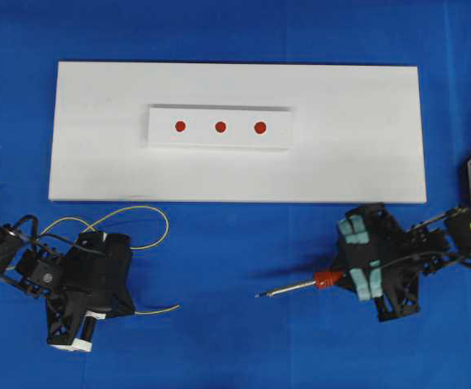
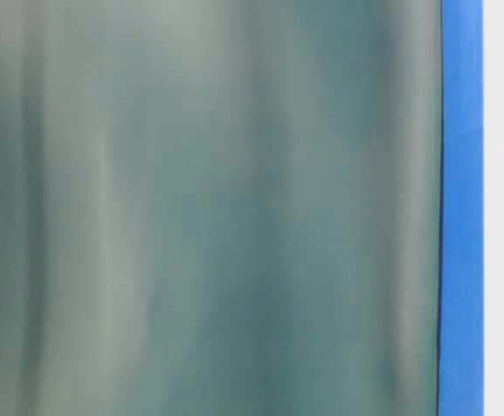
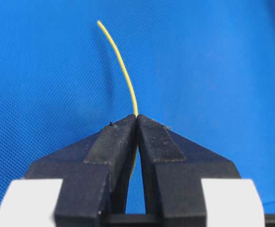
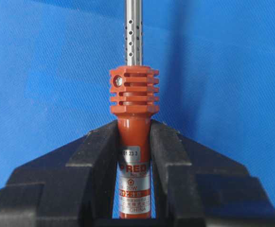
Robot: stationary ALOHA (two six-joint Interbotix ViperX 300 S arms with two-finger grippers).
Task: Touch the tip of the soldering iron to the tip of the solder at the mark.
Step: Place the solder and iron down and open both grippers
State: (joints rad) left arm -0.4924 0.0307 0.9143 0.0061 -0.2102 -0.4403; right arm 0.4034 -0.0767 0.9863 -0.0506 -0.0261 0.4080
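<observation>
**Iron and solder both held, off the white board**

The soldering iron (image 4: pixel 131 118) is a slim pen: a silver metal shaft pierced with small holes, a ribbed red-orange collar with one screw, and a smooth red-orange handle bearing a printed label. The right gripper (image 4: pixel 133 142) is clamped on that handle with its black, ridged pads on either side. From overhead the iron (image 1: pixel 296 286) lies nearly level over the blue cloth near the desk's front edge, right of centre, with its point facing left.

The solder (image 3: pixel 120 66) is one thin yellow wire, bending in a gentle curve to a free tip. The left gripper (image 3: pixel 137 120) pinches it between closed black jaws. Overhead, the solder (image 1: pixel 134 212) loops loosely by the front left corner of the desk, one end sticking out to the right.

Behind both lies a flat white rectangular board (image 1: pixel 365 146) carrying one raised white block (image 1: pixel 280 130) with three round red marks (image 1: pixel 220 126) in a row. The iron and solder tips are well apart.
</observation>
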